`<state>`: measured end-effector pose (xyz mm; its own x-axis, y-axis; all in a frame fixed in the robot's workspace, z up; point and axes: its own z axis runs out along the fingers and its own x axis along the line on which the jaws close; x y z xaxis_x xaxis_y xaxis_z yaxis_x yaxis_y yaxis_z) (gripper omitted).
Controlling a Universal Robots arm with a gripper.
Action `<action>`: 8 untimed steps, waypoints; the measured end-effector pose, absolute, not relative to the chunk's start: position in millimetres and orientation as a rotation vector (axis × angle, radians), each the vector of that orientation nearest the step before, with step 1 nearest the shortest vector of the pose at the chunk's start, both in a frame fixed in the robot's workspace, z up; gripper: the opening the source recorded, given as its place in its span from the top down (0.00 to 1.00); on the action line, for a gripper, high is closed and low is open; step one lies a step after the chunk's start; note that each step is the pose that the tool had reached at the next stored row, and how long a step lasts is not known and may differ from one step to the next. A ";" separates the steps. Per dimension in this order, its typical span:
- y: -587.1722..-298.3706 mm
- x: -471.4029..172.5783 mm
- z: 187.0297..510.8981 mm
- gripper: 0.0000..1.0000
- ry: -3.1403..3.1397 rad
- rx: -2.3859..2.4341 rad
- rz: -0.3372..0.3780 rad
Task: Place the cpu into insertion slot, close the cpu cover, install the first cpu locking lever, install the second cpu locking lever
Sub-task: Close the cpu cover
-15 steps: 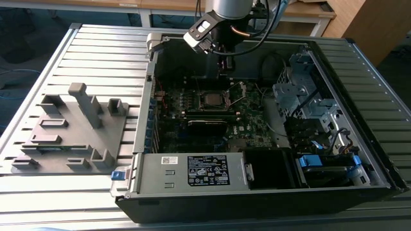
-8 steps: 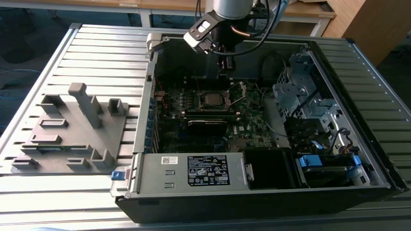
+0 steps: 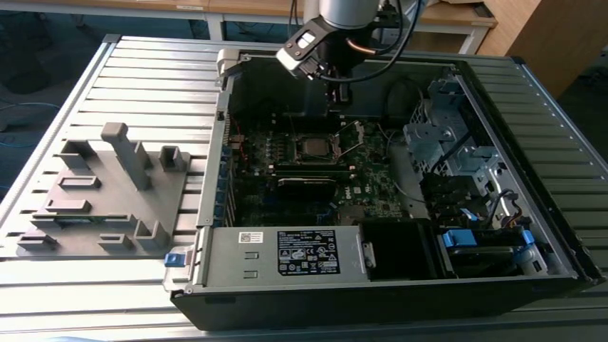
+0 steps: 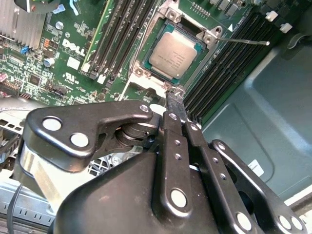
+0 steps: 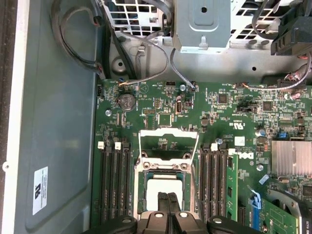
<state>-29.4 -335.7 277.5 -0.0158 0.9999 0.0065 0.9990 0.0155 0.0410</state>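
Silver-grey cpu point(image 4: 173, 50); green motherboard point(image 5: 151, 100); black jaws.

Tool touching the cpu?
Apart. In the second wrist view the tool ends short of the cpu, with the slot rim showing between them.
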 end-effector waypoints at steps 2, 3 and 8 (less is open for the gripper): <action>-335.8 -28.3 277.5 0.89 2.221 2.187 0.053; -335.8 -28.1 277.5 0.89 2.221 2.187 0.053; -335.7 -23.9 277.5 0.89 2.221 2.187 0.053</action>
